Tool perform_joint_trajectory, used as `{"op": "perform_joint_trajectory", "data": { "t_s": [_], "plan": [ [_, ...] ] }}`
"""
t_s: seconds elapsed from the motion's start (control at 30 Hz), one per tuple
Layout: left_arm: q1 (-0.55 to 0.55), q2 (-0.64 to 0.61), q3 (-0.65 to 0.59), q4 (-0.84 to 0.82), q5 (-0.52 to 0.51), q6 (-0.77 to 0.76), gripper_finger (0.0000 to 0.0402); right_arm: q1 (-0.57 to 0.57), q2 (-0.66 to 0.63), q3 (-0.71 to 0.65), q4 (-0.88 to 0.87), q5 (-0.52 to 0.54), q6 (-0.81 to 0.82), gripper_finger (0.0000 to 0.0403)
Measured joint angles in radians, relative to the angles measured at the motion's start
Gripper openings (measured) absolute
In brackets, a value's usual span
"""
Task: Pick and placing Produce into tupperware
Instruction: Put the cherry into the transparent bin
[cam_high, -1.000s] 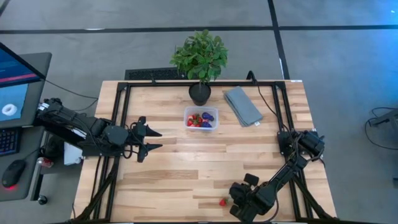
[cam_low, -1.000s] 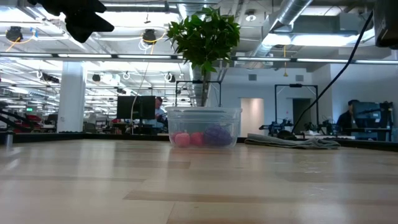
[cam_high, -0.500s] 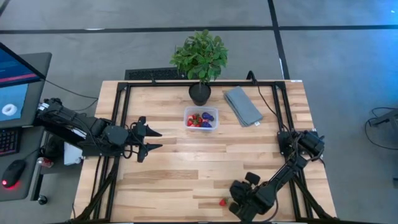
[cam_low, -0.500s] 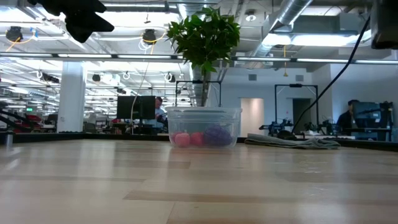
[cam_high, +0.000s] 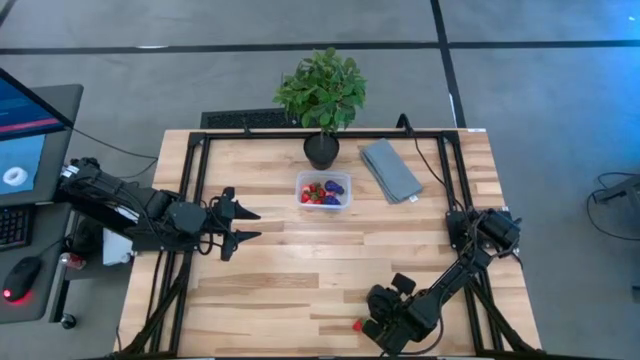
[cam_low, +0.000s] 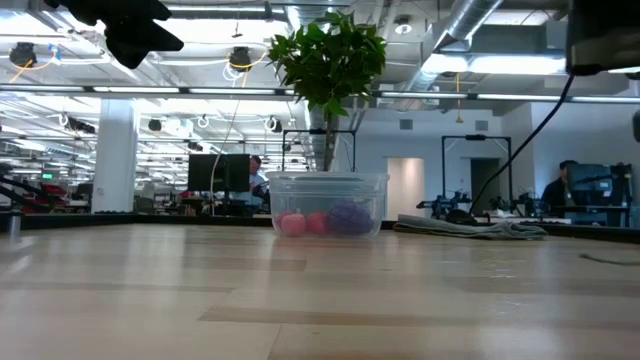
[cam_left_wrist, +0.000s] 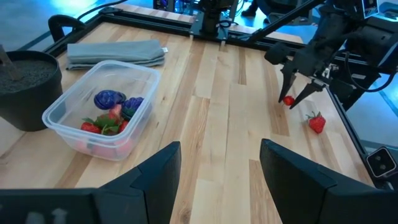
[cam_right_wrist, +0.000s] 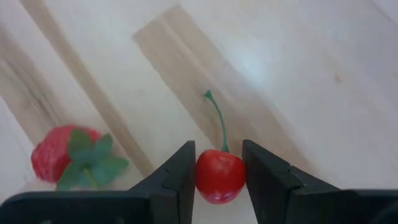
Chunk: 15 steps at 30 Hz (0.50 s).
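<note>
The clear tupperware sits at the table's far middle with strawberries, round red pieces and purple grapes inside. Near the front edge, right of centre, my right gripper is shut on a red cherry with a green stem. A loose strawberry lies on the wood just beside it. My left gripper hangs open above the table's left side, holding nothing. My right gripper pinches the cherry's round body between its two fingers, one pad on each side. The fingers come steeply from above, slanting down. The stem sticks out past the fingertips. Whether the cherry is clear of the wood, I cannot tell.
A potted plant stands right behind the tupperware and a folded grey cloth lies to its right. Black frame rails run along the table's sides. A wide stretch of bare wood lies between the right gripper and the tupperware.
My right gripper has rolled a little at the wrist while staying at the same spot by the front edge, still shut on the cherry. The strawberry has not moved.
</note>
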Motion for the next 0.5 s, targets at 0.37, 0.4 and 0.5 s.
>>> {"op": "perform_joint_trajectory", "data": {
  "t_s": [0.37, 0.4, 0.5],
  "plan": [
    [0.000, 0.000, 0.000, -0.004, 0.002, 0.007, 0.0210, -0.039, 0.000, 0.002, 0.029, 0.038, -0.028, 0.0157],
    [0.000, 0.000, 0.000, -0.004, 0.002, 0.007, 0.0210, -0.042, 0.000, 0.002, 0.032, 0.039, -0.032, 0.0154],
    [0.000, 0.000, 0.000, -0.004, 0.002, 0.008, 0.0210, -0.051, 0.000, 0.002, 0.037, 0.039, -0.051, 0.0144]
  ]
}}
